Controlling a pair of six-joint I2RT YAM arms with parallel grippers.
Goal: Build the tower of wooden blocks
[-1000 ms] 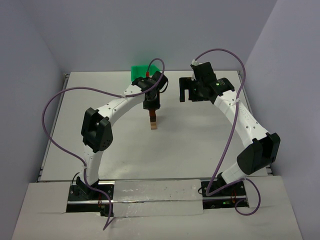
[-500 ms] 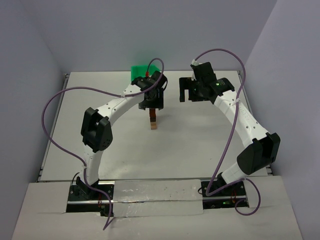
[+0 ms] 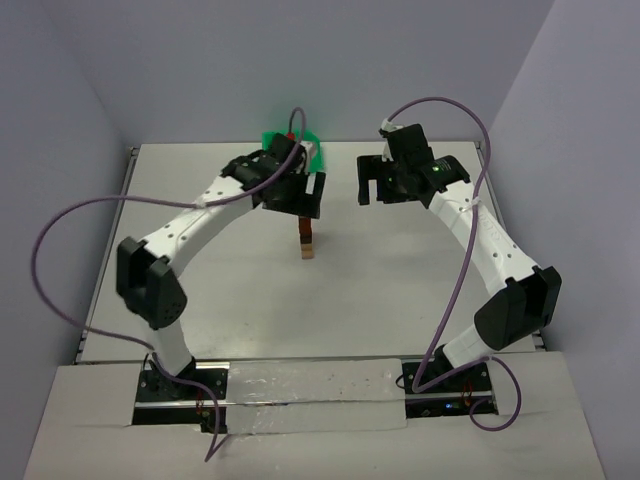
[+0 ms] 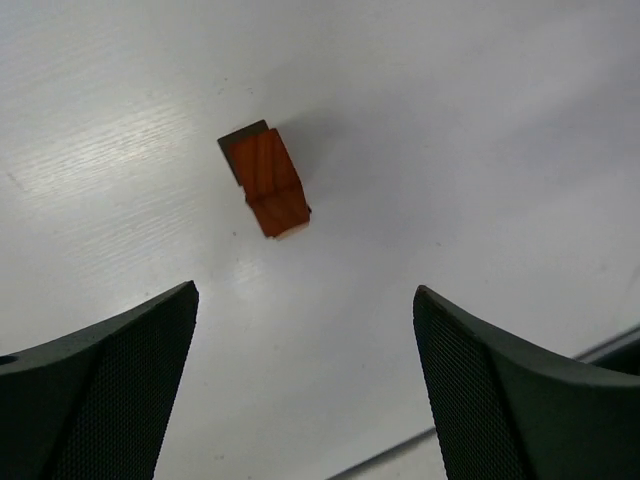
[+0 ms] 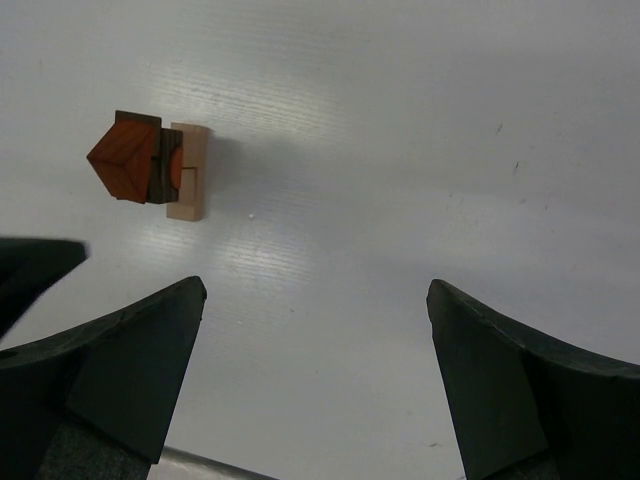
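**Step in hand.** The wood block tower (image 3: 307,242) is found standing on the table (image 3: 400,290), near its middle and somewhat toward the far edge. It is a narrow stack, with a light tan piece at the foot, dark and reddish-brown pieces above it, and a reddish-brown block on top. No finger is in contact with it. The placing of the top block is judged complete. No loose block is seen on the table. What lies in the green bin (image 3: 312,150) at the far edge cannot be told.

**Next move.** A clean lift clear of the stack is called for, without sideways sweep, since so slim a column is judged easy to topple. If more blocks are due, a fresh one must be fetched.

**Pose.** The left gripper (image 4: 305,300) is held above the tower, pointing down, its jaws spread wide and empty. The left elbow is set out toward the left edge. The right gripper (image 5: 315,290) is likewise spread wide and empty. It is held to the right of the stack, apart from it, with the right elbow near the right edge.
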